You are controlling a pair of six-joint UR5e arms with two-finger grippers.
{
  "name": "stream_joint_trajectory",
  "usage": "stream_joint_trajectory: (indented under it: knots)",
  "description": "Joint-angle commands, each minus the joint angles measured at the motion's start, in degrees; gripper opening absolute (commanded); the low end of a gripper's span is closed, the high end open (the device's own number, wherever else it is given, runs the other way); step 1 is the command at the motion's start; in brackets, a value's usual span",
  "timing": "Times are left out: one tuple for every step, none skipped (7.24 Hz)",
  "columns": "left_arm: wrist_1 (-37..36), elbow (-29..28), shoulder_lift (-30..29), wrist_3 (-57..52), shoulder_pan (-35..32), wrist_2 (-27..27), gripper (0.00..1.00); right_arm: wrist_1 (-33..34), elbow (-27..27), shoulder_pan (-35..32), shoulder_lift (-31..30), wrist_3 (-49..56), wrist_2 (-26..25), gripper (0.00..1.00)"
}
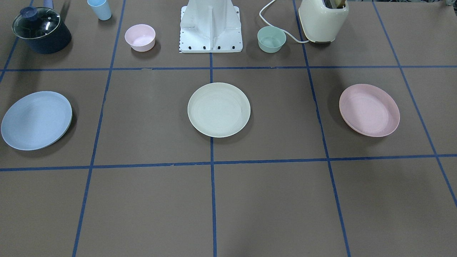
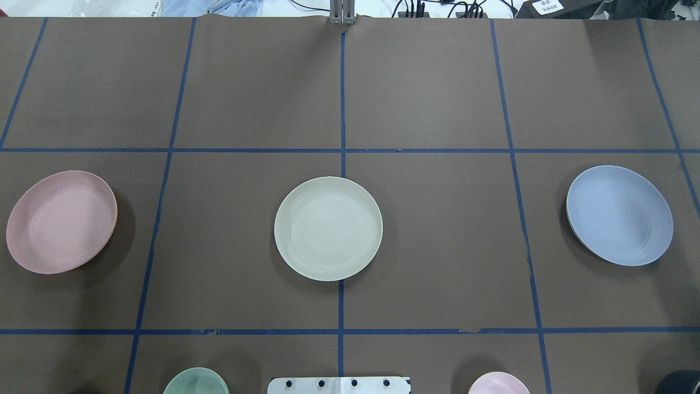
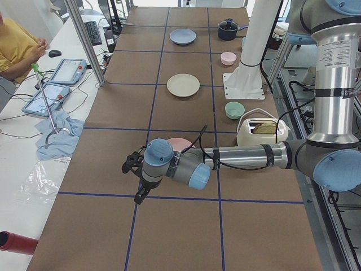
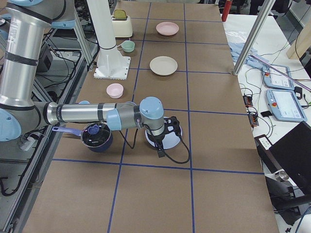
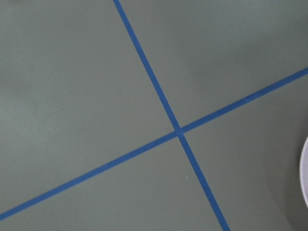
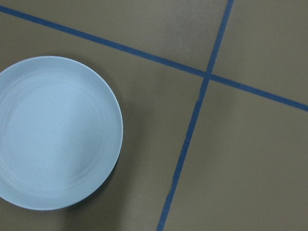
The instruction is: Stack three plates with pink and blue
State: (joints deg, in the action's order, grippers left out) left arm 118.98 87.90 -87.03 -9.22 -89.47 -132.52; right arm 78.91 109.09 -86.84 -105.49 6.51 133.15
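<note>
Item one, writing: a single white label (image 2: pixel 548 6) lies beyond the far edge of the table (image 2: pixel 426 87), towards its right corner, and its print is too small for us to read. Item two, the three plates: all lie flat and well apart in the middle row of squares marked by blue tape (image 2: pixel 342 109), no plate resting on another. The cream-white plate (image 2: pixel 328 229) is at the table's centre, over the centre tape line. The pale pink plate (image 2: pixel 61 221) is near the robot's left end and the light blue plate (image 2: pixel 619 215) near its right end. Item three, along the robot-side edge: a small pink bowl (image 1: pixel 140 37), a mint-green bowl (image 1: pixel 271 39), a cream toaster (image 1: pixel 323 19) with its top cut off by the frame, a dark pot (image 1: pixel 41 30) with a glass lid near the right corner, and a pale blue cup (image 1: pixel 100 9), also cut off. Item four, tools: the left gripper (image 3: pixel 131 165) hangs just beside the pink plate, which the arm's wrist largely hides in that side view. The right gripper (image 4: pixel 170 132) hangs over the blue plate and covers part of it. We see both only from the table's ends, but their fingers stand apart. The left wrist view catches only a sliver of a pale rim at its right edge, its colour hard to make out.
</note>
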Motion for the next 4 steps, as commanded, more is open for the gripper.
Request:
stream_joint_trajectory:
  knots:
    - [7.45,-1.58,-1.12,1.58,-0.35,-0.63,1.00,-4.44,-0.11,0.09,0.11,-0.61,0.27,1.00]
    - [15.24,-2.98,-2.61,1.67,-0.09,-1.33,1.00,-5.42,-0.02,0.18,0.46,-2.01,0.27,1.00]
    - [19.92,-3.69,-5.67,2.88,-0.09,-1.60,1.00,-6.04,0.24,0.35,0.98,-4.72,0.62,1.00]
    - [21.97,-3.00,-4.74,10.12,-0.09,-2.47,1.00,-8.74,0.15,0.70,0.99,-9.45,1.40,1.00]
